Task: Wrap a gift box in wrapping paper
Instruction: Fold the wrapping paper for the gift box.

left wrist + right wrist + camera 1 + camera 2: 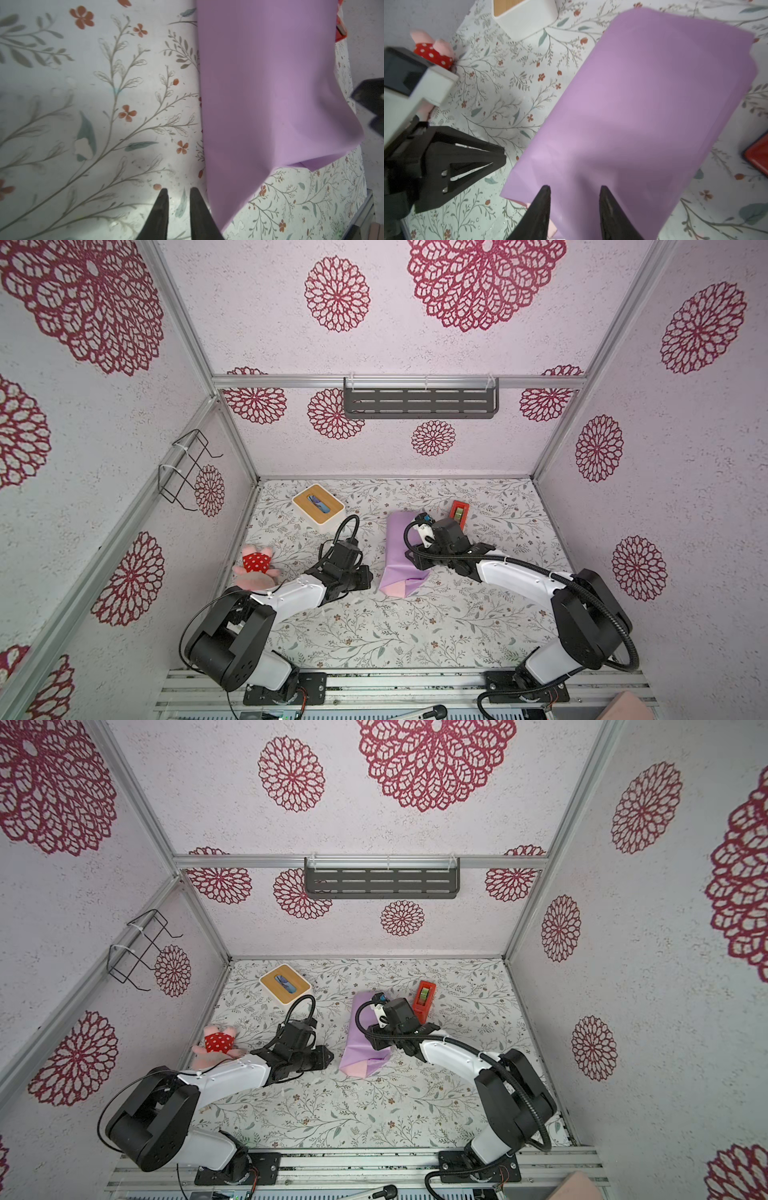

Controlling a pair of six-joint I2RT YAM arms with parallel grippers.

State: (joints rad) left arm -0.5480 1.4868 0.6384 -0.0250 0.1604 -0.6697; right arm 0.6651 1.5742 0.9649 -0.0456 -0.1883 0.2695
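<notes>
— Which containers do you see, and what is inside them?

— A white tissue box (324, 512) with a wooden slotted top, and something blue shows in the slot. A red tape dispenser (420, 1011) holds a green roll (424, 994).

— And where is the wrapping paper?

— The wrapping paper (397, 556) lies in the middle of the floral table covering (415, 626). It is folded into a long packet, smooth lilac face outside, with a pink corner at the near end. The gift box I cannot see.

— And your pincers?

— My left pincer (178, 190) is just beside the long edge of the paper. Its fingers are nearly together, with a narrow gap, and they hold nothing. My right pincer (575, 187) is over the lilac face near that pink corner, moderately open, nothing between the fingers. If it touches the paper, I cannot tell.
</notes>
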